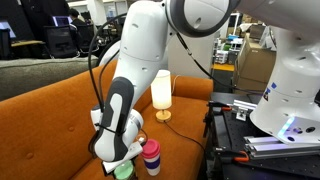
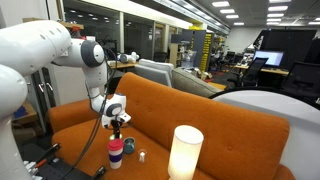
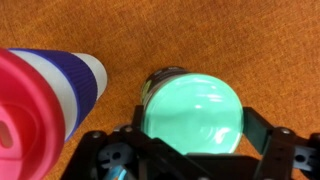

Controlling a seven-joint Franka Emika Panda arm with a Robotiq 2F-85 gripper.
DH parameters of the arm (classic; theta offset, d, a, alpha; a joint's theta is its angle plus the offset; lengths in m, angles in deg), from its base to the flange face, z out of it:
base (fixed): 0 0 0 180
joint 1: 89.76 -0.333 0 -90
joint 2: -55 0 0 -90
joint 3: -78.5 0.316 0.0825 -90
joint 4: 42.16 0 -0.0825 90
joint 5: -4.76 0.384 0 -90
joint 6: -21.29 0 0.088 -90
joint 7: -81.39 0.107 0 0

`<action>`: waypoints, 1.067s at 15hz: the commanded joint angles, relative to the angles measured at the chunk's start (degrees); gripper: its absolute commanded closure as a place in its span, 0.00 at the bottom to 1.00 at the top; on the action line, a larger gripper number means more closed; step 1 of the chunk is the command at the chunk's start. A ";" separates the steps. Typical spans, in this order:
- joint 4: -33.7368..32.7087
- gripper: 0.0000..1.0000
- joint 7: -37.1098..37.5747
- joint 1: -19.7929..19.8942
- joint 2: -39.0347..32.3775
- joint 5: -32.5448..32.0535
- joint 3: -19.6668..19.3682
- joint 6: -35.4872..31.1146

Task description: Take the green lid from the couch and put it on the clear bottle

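Note:
In the wrist view the green lid (image 3: 190,108) fills the space between my gripper's (image 3: 192,128) two black fingers (image 3: 262,132), which are shut on its edges. Just under it, the dark side of the clear bottle (image 3: 163,75) peeks out at the lid's upper left, so the lid sits over the mouth. All this stands on the orange couch (image 3: 230,40). In an exterior view the gripper (image 1: 124,158) points down at the seat with the lid (image 1: 123,172) below it. The bottle's body is mostly hidden.
A white cup with a pink-red lid and a blue band (image 3: 45,95) stands close beside the lid, also seen in both exterior views (image 1: 151,157) (image 2: 116,152). A lit white cylinder lamp (image 1: 161,92) (image 2: 185,152) stands on the seat. A small whitish object (image 2: 141,155) lies nearby.

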 commanded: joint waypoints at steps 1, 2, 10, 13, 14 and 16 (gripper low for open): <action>-2.28 0.30 -0.65 2.84 -1.05 -0.67 2.20 2.81; -2.73 0.30 -0.64 3.20 -1.38 -0.62 2.42 3.18; -6.37 0.30 0.12 4.90 -3.61 -0.37 2.57 5.79; -7.51 0.30 0.20 5.38 -4.47 -0.35 2.70 6.57; -7.66 0.01 0.23 5.59 -4.66 -0.33 2.72 7.19; -8.00 0.00 -0.01 6.00 -4.89 -0.38 2.86 7.95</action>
